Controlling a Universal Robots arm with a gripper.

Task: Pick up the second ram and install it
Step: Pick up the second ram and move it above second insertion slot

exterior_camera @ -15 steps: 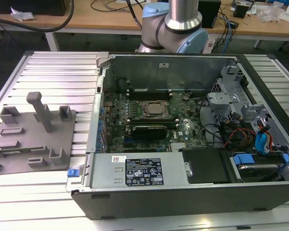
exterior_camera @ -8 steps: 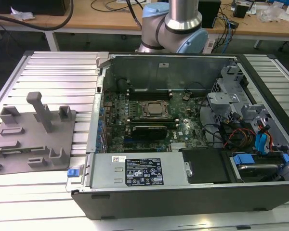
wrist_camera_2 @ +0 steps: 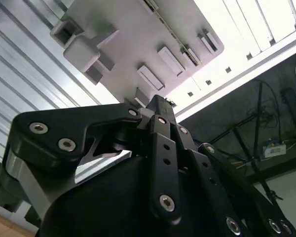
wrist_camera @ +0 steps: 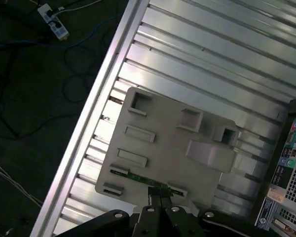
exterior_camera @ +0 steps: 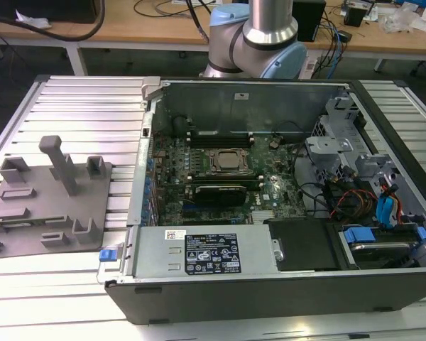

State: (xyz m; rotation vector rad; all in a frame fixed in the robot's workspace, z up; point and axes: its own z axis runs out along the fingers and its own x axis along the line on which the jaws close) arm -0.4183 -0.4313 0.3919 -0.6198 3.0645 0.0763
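The second ram [wrist_camera: 142,178] is a thin green stick lying in a slot along one edge of the grey plastic tray [wrist_camera: 163,143]. My gripper [wrist_camera: 158,198] hangs well above that edge of the tray, with its black fingertips pressed together and nothing between them. In the second wrist view the gripper [wrist_camera_2: 161,104] points at the same tray [wrist_camera_2: 138,39]. In the exterior view the tray [exterior_camera: 28,220] sits on the ribbed metal table at the exterior view's left, beside the open computer case [exterior_camera: 270,185]. Long black memory slots [exterior_camera: 220,134] run beside the square CPU socket [exterior_camera: 227,160] on the motherboard.
The tray carries a tall upright post [exterior_camera: 59,162] and several low blocks. A grey power supply [exterior_camera: 199,252] lines the case's near side, and drive cages with cables [exterior_camera: 369,192] fill the exterior view's right. The arm's base [exterior_camera: 259,35] stands behind the case.
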